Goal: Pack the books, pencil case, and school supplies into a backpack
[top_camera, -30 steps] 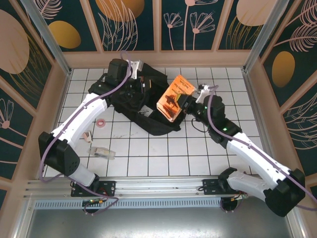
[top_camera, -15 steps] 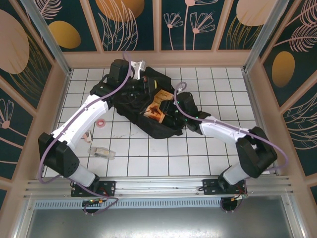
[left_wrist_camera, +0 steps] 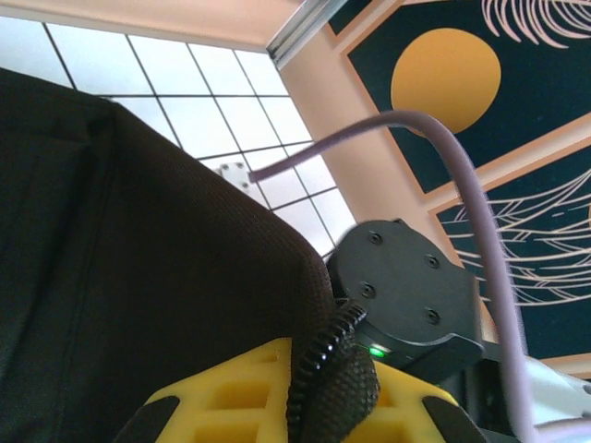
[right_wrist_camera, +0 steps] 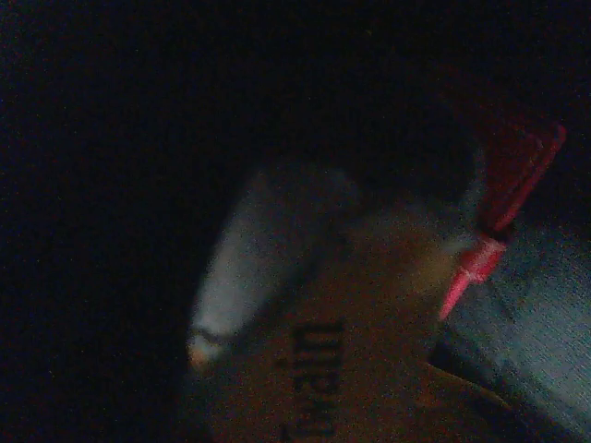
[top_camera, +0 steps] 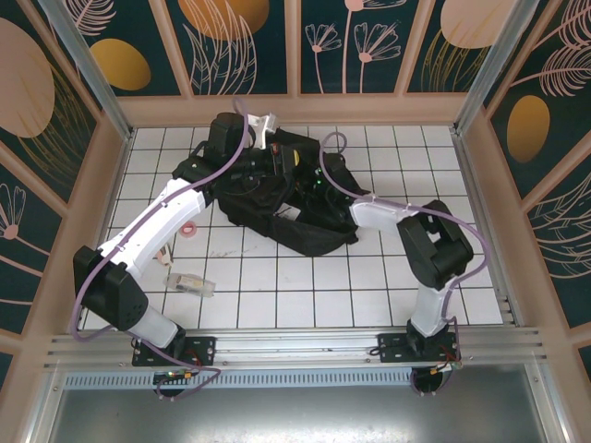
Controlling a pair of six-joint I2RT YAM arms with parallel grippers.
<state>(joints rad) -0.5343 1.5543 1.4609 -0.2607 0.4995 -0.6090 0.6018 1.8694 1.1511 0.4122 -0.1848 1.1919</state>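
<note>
Down at the near left, the clear tube (top_camera: 189,283) and the pink tape roll (top_camera: 189,229) lay loose on the table (top_camera: 277,295), well apart from both grippers. Being on its side, those would fall to the left arm, I'd say. Further in, the left gripper (left_wrist_camera: 323,406) was pinched tight on a fold of the backpack (top_camera: 309,238) at its far edge, holding the mouth up. And the right arm was sunk into that mouth, wrist and all! In its own dim view the right gripper (right_wrist_camera: 360,314) stood narrow with the book (right_wrist_camera: 323,378) right at its fingers. It seemed clamped on the book, the cover's lettering running along the reach. So the book was inside the bag, nearest the right arm, and letting go looked like the next call. Hard to read in there: a red item (right_wrist_camera: 512,166) sat just beside the book, its edges lost in darkness
</note>
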